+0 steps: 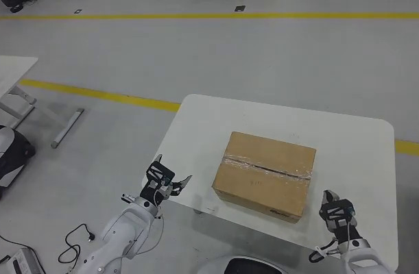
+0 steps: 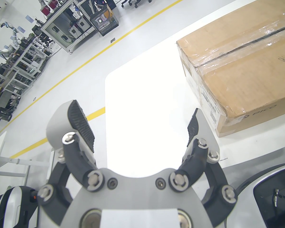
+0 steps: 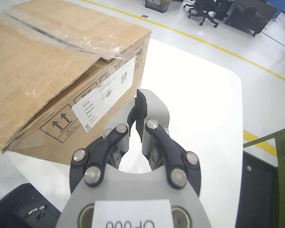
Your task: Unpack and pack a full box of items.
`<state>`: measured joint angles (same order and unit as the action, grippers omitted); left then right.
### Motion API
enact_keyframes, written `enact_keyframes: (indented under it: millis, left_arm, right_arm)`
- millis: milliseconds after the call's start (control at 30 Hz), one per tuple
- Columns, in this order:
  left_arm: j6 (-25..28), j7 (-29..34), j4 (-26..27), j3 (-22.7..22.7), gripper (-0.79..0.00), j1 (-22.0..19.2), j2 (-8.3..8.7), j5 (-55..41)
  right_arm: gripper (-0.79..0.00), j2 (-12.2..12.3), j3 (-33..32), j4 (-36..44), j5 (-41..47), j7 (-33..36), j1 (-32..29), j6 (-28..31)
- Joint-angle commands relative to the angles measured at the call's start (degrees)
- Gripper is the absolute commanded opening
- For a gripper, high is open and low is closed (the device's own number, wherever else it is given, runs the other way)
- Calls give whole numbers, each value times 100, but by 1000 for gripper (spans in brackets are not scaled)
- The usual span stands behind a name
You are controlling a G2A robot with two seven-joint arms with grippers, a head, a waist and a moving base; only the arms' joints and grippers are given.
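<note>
There are two tools, one box and one bench. At the far left a second white table [image 1: 9,68] stands on the grey floor, and a yellow floor line [image 1: 92,93] runs past it towards the bench.

The left tool [image 1: 166,181] [image 2: 135,110] hangs at the bench's left edge, by the near corner. Its two fingers are spread wide. The ribbed pads [image 2: 81,124] face each other across a broad gap, with nothing held between them and nothing touched. In its own wrist view one finger lies over the floor and the other over the white top.

The bench [image 1: 346,137] [image 2: 144,91] [image 3: 194,96] is white with rounded corners.

The single brown cardboard box [image 1: 264,175] [image 2: 239,72] [image 3: 37,67] sits flat on the bench, roughly in the middle and closer to the near edge. It lies between the two tools and touches neither. Its top flaps are down. One strip of clear tape [image 1: 267,166] [image 2: 242,43] [image 3: 52,36] runs along the centre seam, wrinkled and partly lifted. On the side facing the right tool there is one white label [image 3: 104,96] and printed handling arrows [image 3: 61,122]. At that corner the top flap stands slightly proud of the wall, leaving a dark gap.

The right tool [image 1: 334,205] [image 3: 138,105] hangs over the bench's near right part, just beside the box's labelled side. Its fingers are drawn together with the pads all but meeting. It grips nothing.
</note>
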<state>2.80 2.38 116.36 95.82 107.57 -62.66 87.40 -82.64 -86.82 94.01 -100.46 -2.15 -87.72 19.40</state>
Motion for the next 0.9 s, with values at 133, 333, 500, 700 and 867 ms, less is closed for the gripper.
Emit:
enact_keyframes:
  millis: [133, 333, 500, 700, 867]
  left_arm:
    - [0, 0, 0, 0, 0, 0, 0, 0]
    - [0, 0, 0, 0, 0, 0, 0, 0]
    - [0, 0, 0, 0, 0, 0, 0, 0]
    - [0, 0, 0, 0, 0, 0, 0, 0]
    - [0, 0, 0, 0, 0, 0, 0, 0]
  right_arm:
    - [-785, -2, 263, -499, 110, 27, 415, -9]
    - [-785, -3, 563, -914, 114, 22, 756, 66]
    - [-785, -3, 760, -1182, 184, -20, 993, 144]
    - [-785, -15, 1090, -1443, 163, 35, 1344, 273]
    - [-785, -22, 1289, -1571, 113, -3, 1515, 187]
